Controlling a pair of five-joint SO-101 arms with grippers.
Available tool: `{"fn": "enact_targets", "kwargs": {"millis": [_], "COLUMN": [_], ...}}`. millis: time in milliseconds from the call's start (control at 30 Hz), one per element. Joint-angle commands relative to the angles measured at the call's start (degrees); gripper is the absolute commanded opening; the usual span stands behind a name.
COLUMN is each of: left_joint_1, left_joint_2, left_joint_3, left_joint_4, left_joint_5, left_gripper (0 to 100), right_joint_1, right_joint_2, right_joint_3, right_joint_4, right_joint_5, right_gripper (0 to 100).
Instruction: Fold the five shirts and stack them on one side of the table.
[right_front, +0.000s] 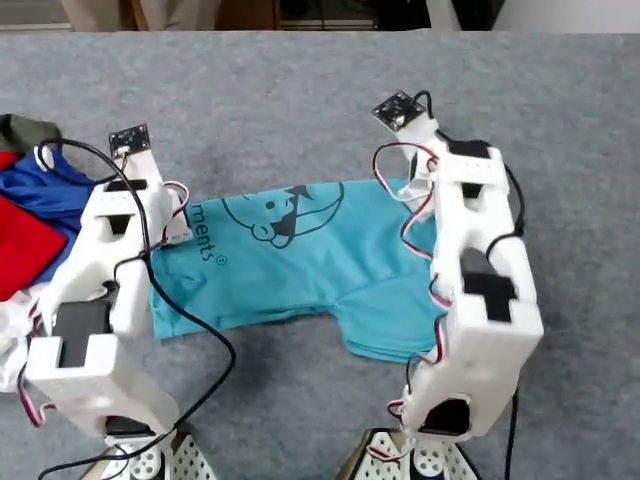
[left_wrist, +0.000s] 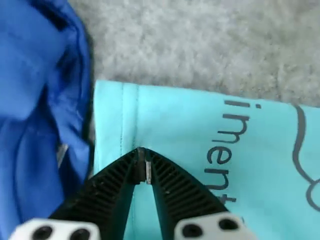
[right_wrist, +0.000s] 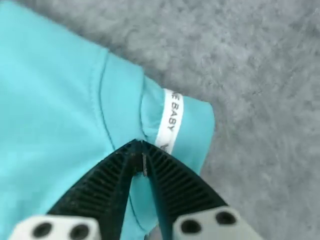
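My left gripper (left_wrist: 141, 167) has its jaws pinched shut on the hemmed edge of the turquoise cotton T-shirt with dark print (right_front: 300, 260). My right gripper (right_wrist: 142, 159) is clamped on its neckline beside the white label (right_wrist: 172, 117). The shirt lies spread on the grey felt-covered table (right_front: 300, 90) between the arms. Just beside its hem sit a crumpled blue shirt (right_front: 45, 190) and a red shirt (right_front: 20, 245).

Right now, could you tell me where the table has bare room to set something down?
The wide grey strip of table beyond the teal shirt is bare, as is the patch outside the right arm. A smaller gap lies near the front, between the arm bases. The left edge is crowded: a pile of shirts beside the left arm.
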Motion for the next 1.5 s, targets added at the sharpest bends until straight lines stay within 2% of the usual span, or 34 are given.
{"fn": "enact_targets", "kwargs": {"millis": [0, 167, 467, 600, 667, 800, 933, 1033, 1267, 1467], "left_joint_1": [-0.5, -0.6, -0.3, 1.9, 3.1, 3.3, 3.3, 0.4, -2.5, -2.4], "left_joint_2": [2.6, 2.2, -16.3, -25.5, -28.8, -31.6, -31.1, -30.2, -30.5, -30.5], "left_joint_3": [-4.0, -4.7, -10.3, -4.6, 1.8, 15.6, 24.8, 27.5, 26.7, 21.6], "left_joint_4": [-0.4, 0.1, 17.5, 22.7, 22.1, 14.6, 7.9, 5.4, 11.9, 18.8], "left_joint_5": [-3.4, -4.6, -6.6, -11.1, -11.9, -12.2, -12.1, -12.3, -17.0, -17.0], "left_gripper": [2, 2, 2, 2, 2, 2, 2, 2, 2, 2], "right_joint_1": [1.8, 1.9, 2.0, 2.1, 1.8, 1.7, 1.7, 2.0, 5.2, 5.3], "right_joint_2": [2.2, 1.5, -14.2, -21.0, -23.1, -24.4, -24.3, -22.5, -9.0, -7.3], "right_joint_3": [-5.8, -6.8, -6.0, -5.9, -5.0, 1.1, 11.2, 17.5, 12.4, 6.6], "right_joint_4": [-1.2, -0.5, 7.4, 12.2, 14.2, 12.8, 5.0, -2.1, -3.7, 1.6], "right_joint_5": [-0.8, -0.7, -1.0, -1.1, -1.9, -3.0, -3.1, -2.9, -2.9, -2.7], "right_gripper": [0.5, 0.5, 0.5, 0.5, 0.5, 0.5, 0.5, 0.5, 0.5, 0.5]}}
